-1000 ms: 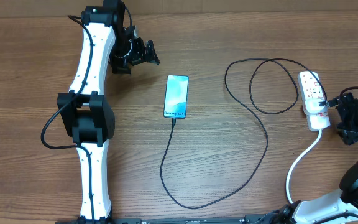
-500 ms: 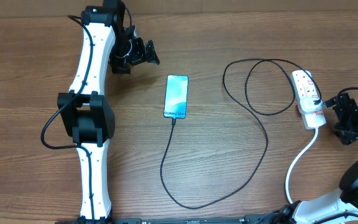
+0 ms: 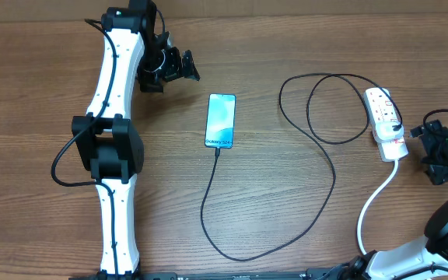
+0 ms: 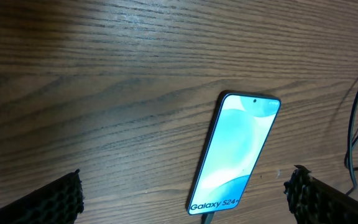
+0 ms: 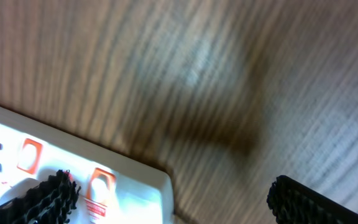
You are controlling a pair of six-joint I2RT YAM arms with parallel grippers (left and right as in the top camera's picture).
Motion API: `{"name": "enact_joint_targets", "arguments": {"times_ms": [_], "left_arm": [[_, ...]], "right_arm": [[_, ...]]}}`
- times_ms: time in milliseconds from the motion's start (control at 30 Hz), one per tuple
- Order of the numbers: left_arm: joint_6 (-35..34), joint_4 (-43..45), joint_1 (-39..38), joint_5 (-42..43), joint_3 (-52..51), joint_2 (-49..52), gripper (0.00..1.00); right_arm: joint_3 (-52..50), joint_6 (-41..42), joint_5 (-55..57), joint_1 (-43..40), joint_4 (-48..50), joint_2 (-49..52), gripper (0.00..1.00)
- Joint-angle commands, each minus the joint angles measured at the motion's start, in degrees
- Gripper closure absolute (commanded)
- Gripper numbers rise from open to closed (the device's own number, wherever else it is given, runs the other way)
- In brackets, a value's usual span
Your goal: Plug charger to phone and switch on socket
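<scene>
Your right gripper has just backed off to the side of the socket away from the phone, and it no longer touches it. Its fingers are spread wide with nothing between them. A second ago the socket lay a little farther from the phone. It has since been nudged toward it and has stayed there for the last half second.

I'd read that as a push at a switch, but you cannot tell from the red rockers whether it took.

The charger already runs into the phone's near end, and its loops across the worktop have barely shifted. Your left gripper, beyond the phone's far left corner, hasn't moved, and its fingers are spread and empty.
</scene>
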Motion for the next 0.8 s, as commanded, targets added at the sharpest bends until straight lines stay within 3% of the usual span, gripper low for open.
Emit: {"name": "enact_joint_targets", "arguments": {"times_ms": [0, 200, 467, 767], "left_arm": [[0.33, 0.07, -0.44, -0.39, 0.11, -1.09, 0.00], [0.33, 0.07, -0.44, -0.39, 0.11, -1.09, 0.00], [0.33, 0.07, -0.44, -0.39, 0.11, -1.09, 0.00], [0.33, 0.04, -0.44, -0.39, 0.11, -1.09, 0.00]], "right_arm": [[-0.76, 0.92, 1.57, 0.15, -0.87, 0.07, 0.00], [-0.76, 1.44, 3.67, 0.15, -3.72, 0.07, 0.00], [-2.56, 4.33, 5.62, 0.15, 1.27, 0.07, 0.00], [-4.04, 4.31, 4.98, 0.22, -3.08, 0.07, 0.00]]}}
